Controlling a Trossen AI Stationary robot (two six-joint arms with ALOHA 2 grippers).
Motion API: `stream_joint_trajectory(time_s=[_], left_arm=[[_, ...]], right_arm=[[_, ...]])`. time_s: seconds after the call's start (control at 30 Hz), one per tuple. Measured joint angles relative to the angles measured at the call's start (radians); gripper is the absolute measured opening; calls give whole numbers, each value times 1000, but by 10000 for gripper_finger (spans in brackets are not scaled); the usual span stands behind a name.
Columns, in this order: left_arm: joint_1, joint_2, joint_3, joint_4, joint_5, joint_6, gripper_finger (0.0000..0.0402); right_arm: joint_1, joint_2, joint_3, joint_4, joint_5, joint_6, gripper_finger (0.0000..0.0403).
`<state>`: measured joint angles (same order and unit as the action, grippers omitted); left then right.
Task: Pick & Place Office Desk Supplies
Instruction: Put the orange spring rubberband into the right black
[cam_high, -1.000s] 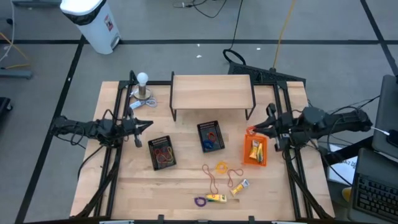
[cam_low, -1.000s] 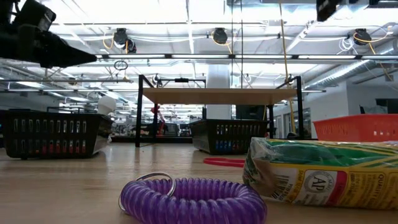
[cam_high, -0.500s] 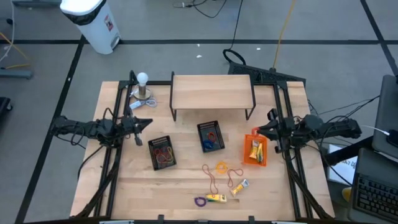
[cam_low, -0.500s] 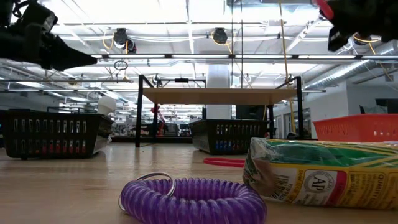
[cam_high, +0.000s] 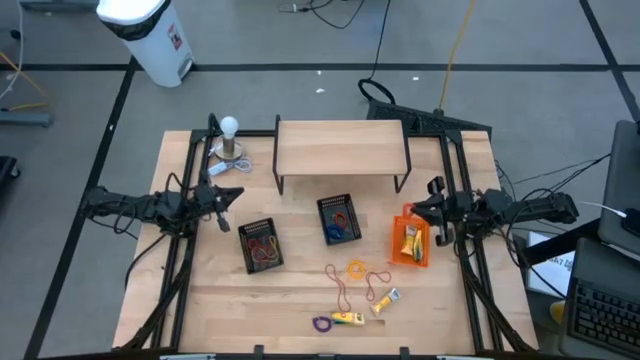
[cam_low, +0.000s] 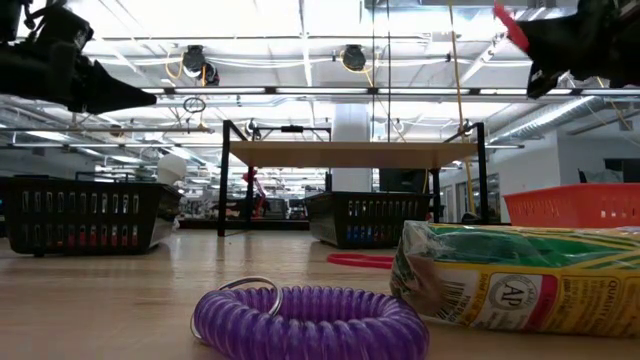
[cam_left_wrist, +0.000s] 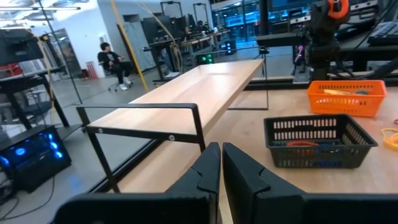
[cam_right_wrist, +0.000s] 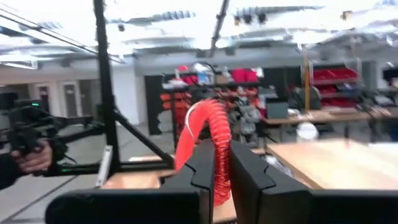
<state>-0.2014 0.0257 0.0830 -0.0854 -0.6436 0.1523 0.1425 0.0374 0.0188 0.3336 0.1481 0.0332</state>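
A red coiled loop (cam_right_wrist: 210, 121) sits in my shut right gripper (cam_right_wrist: 222, 155), above the far left corner of the orange tray (cam_high: 398, 252), which holds yellow packets (cam_high: 411, 240). Loose on the near table lie a yellow-orange loop (cam_high: 357, 268), thin elastic loops (cam_high: 342, 287), two yellow packets (cam_high: 348, 318), one showing large in the low view (cam_low: 520, 275), and a purple coil (cam_low: 310, 320). Two black baskets (cam_high: 262, 245) (cam_high: 338, 218) hold more loops. My left gripper (cam_high: 238, 197) hangs shut over the table's left side, touching nothing. My right gripper pinches the red coiled loop between its two fingers at a stretch of its ring (cam_right_wrist: 221, 163). The fingers (cam_high: 432, 207) lie about level, pointing toward the table's left. The loop is lifted clear and sticks out past the fingertips (cam_low: 511, 27).
A wooden shelf on black legs (cam_high: 340, 148) stands at the far middle. A white ball-topped stand (cam_high: 230, 140) sits at the far left. Bare wood lies at the near left (cam_high: 215, 300). A person sits in the room beyond, seen in the left wrist view (cam_left_wrist: 112, 59).
My right arm has sunk lower, and its gripper has come down into the low view's upper right with the red coil still held. It has also drawn slightly toward the table's right edge.
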Motion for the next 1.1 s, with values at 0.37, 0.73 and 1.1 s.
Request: stream_joint_trajectory(time_s=[0.37,0.73,1.1], left_arm=[[0,0,0,-1,-6,0,21],[0,0,0,-53,-7,-54,21],[0,0,0,-22,-13,-53,21]], right_arm=[[0,0,-2,-8,57,26,19],[1,186,257,-112,232,-22,18],[-69,873,744,-490,215,-20,18]])
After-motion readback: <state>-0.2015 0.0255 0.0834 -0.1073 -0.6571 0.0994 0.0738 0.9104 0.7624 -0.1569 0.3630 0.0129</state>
